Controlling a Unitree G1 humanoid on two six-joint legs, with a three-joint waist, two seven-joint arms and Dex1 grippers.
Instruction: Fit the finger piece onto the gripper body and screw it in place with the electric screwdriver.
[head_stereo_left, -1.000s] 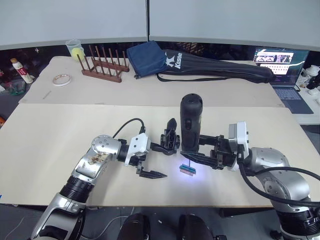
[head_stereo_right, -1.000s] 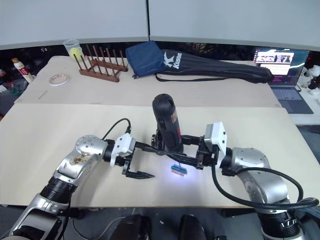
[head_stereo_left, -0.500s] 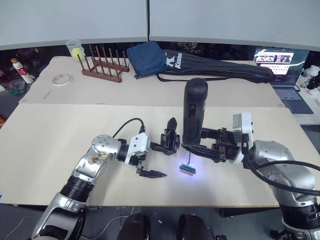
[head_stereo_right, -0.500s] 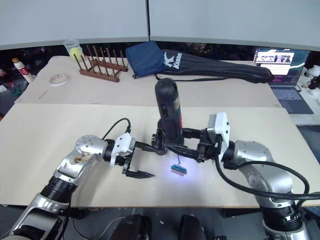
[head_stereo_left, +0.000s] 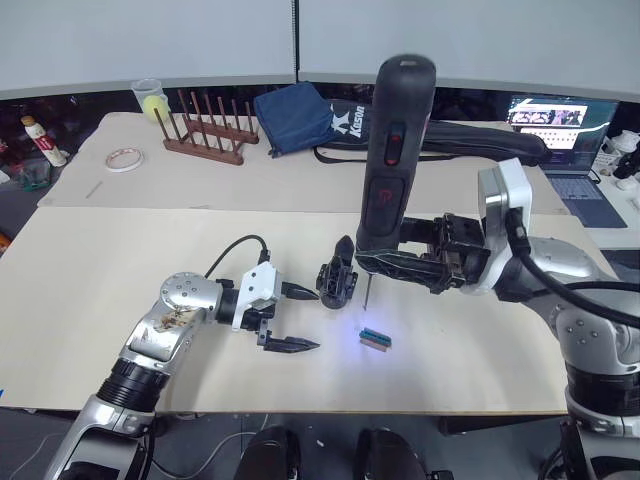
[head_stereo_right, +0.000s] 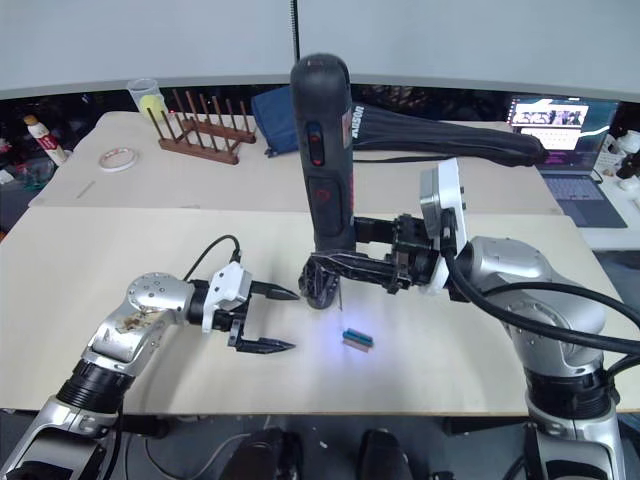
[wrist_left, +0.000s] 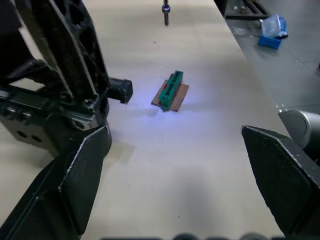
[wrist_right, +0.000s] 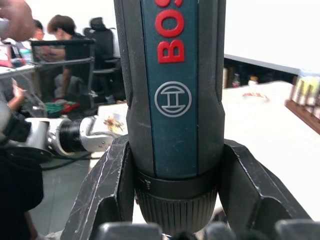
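Above gripper body (head_stereo_left: 335, 283), right gripper (head_stereo_left: 405, 263) clenching electric screwdriver (head_stereo_left: 392, 160), left gripper (head_stereo_left: 290, 318) released

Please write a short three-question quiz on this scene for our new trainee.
1. True or false: the right hand holds the electric screwdriver upright, bit pointing down.
2. What lies on the table under the blue light? A) green block B) tape roll C) bottle
3. Fill in: the left hand is ____ and holds nothing.

Key: 1 true. 2 A, the green block, right of the gripper body. 3 open.
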